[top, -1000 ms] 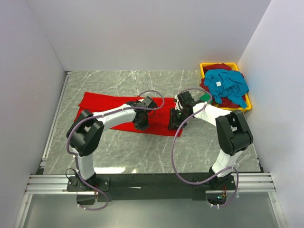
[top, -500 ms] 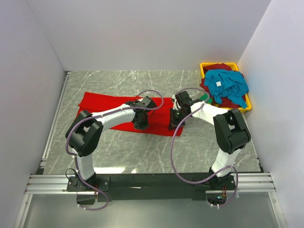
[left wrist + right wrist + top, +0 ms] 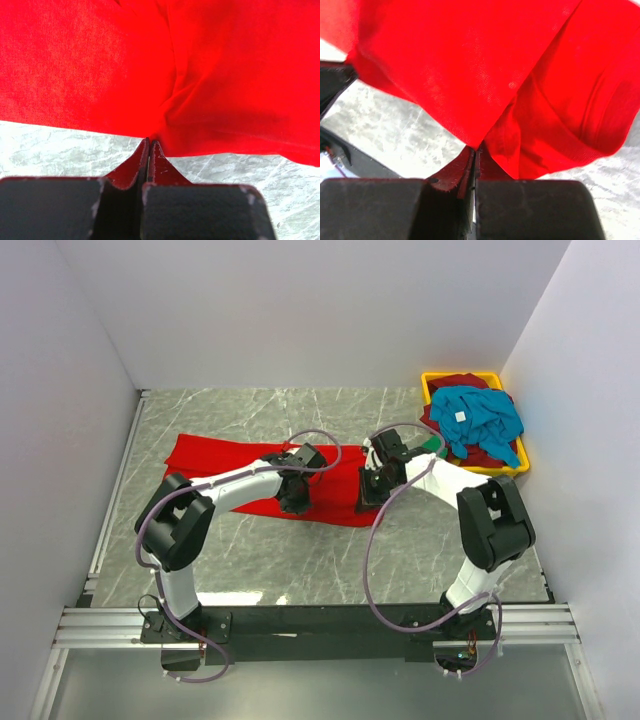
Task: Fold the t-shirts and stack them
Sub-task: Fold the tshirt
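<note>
The bright red t-shirt (image 3: 225,462) lies spread across the middle of the table. My left gripper (image 3: 293,504) is shut on its near edge, and the cloth puckers at the pinch in the left wrist view (image 3: 149,142). My right gripper (image 3: 369,498) is shut on the shirt's near right corner. In the right wrist view (image 3: 476,149) the red cloth (image 3: 470,65) bunches and folds above the fingertips. The teal-blue t-shirt (image 3: 480,420) with a white tag lies on top of a dark maroon one (image 3: 460,382) in the bin. A bit of green cloth (image 3: 432,445) shows at the bin's left side.
The yellow plastic bin (image 3: 432,377) stands at the far right corner against the right wall. White walls close the left, far and right sides. The grey marble table (image 3: 300,560) shows between the shirt and the arm bases.
The left gripper stays shut on the red shirt's near edge, and the right gripper has just closed on it. The right wrist has shifted slightly away from the bases. The left arm has barely moved.
</note>
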`<state>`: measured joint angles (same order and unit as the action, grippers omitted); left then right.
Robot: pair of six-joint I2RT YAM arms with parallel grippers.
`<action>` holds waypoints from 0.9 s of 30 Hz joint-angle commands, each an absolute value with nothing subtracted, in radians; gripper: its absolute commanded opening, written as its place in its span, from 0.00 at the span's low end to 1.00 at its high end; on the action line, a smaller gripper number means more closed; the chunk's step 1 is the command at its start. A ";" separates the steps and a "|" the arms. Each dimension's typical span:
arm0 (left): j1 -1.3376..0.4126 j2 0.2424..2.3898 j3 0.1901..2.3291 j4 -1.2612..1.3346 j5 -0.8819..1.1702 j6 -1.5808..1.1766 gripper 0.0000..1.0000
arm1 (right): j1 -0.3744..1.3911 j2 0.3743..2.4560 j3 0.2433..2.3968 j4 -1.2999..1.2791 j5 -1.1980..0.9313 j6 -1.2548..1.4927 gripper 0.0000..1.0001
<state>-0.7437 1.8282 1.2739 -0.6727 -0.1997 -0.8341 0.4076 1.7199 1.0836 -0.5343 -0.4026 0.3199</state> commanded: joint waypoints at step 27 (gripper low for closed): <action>-0.741 1.773 1.256 -0.670 -0.219 -0.862 0.01 | 0.425 1.621 1.114 -0.588 -0.365 0.319 0.30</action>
<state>-0.7437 1.8153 1.2625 -0.6712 -0.2005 -0.8371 0.4149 1.6825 1.0866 -0.5980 -0.3836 0.3202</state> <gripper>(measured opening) 0.013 0.292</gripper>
